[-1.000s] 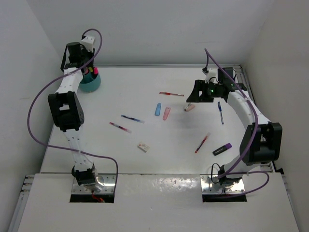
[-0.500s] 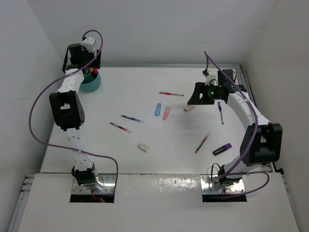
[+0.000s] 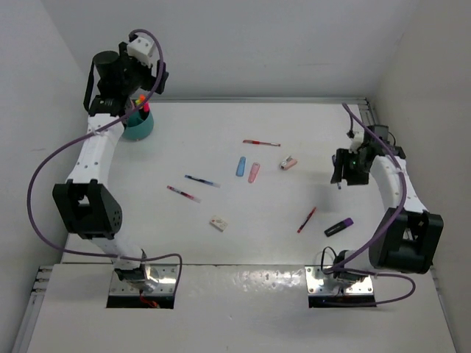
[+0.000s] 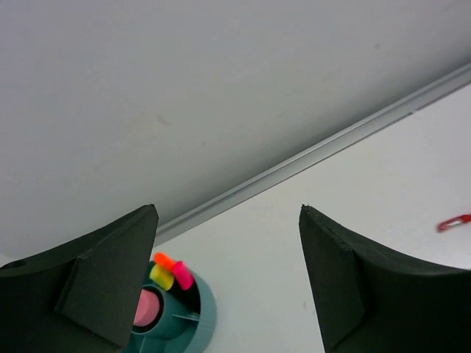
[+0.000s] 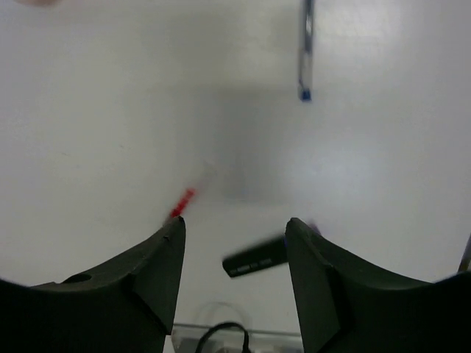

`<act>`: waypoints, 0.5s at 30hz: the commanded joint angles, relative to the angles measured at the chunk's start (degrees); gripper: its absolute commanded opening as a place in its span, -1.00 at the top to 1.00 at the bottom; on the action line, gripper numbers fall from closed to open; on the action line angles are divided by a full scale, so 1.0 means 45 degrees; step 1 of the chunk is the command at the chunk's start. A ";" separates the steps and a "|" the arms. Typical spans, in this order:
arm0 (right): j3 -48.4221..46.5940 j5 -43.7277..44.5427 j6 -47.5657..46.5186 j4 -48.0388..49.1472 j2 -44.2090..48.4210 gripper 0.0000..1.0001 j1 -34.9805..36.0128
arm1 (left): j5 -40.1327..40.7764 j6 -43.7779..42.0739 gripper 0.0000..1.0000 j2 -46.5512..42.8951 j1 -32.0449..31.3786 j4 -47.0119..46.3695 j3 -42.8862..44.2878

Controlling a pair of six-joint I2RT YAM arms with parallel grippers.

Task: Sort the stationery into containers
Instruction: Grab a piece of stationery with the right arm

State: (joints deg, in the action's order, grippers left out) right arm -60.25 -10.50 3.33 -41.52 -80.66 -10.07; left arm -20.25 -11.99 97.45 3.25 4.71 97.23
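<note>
Left gripper (image 4: 228, 220): raised over the far-left corner, jaws spread, nothing between them. Teal cup (image 3: 137, 129) just below it, near the back rail (image 4: 316, 151). Orange, yellow and pink highlighters (image 4: 171, 271) stand upright inside.

On the table (image 3: 147, 220), loose and mostly well apart: red pen (image 3: 182, 193), blue pen (image 3: 202, 180), white eraser (image 3: 217, 223), blue eraser (image 3: 241, 167) just beside pink eraser (image 3: 254, 172), second red pen (image 3: 261, 143), small pink piece (image 3: 288, 162).

Right gripper (image 5: 234, 224): jaws apart, empty, over bare surface between a third red pen (image 3: 307, 219), a purple-ended highlighter (image 3: 338, 227) and a second blue pen (image 5: 305, 51).

Risks, as judged:
- Cup looks crowded. Another item dropped in could catch on the standing caps and bounce out, or tip the light cup.
- Thin pens lie flat. Descending fingers may skid one away or jam on the surface.
- Three items sit near on the right, so a loose approach could knock a neighbour.

Hard to read:
- Cup cut off by the left finger and the frame edge. Pink round thing (image 4: 145, 309) inside it unidentifiable.
- No other container visible.
- Right wrist view blurred. Second blue pen cut off at the top there, and mostly behind the gripper from above.
- Height of either gripper over the table: left high, right cannot tell.
</note>
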 commanded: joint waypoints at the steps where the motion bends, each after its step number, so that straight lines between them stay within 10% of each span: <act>1: 0.0438 0.1434 0.0876 -0.2740 0.0580 -0.13 -0.0807 | -0.0597 -0.0246 -0.67 -0.0560 -0.0175 0.1119 -0.0766; 15: 0.3876 0.0907 0.5859 -0.2300 0.0465 -0.19 -0.1416 | -0.1866 0.1413 -0.67 -0.1030 0.0664 0.0927 -0.1919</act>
State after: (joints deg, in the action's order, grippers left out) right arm -43.86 -5.74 23.22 -55.64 -79.22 -16.16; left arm -26.15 -8.14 93.91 4.73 11.22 88.27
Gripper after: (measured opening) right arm 0.605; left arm 0.837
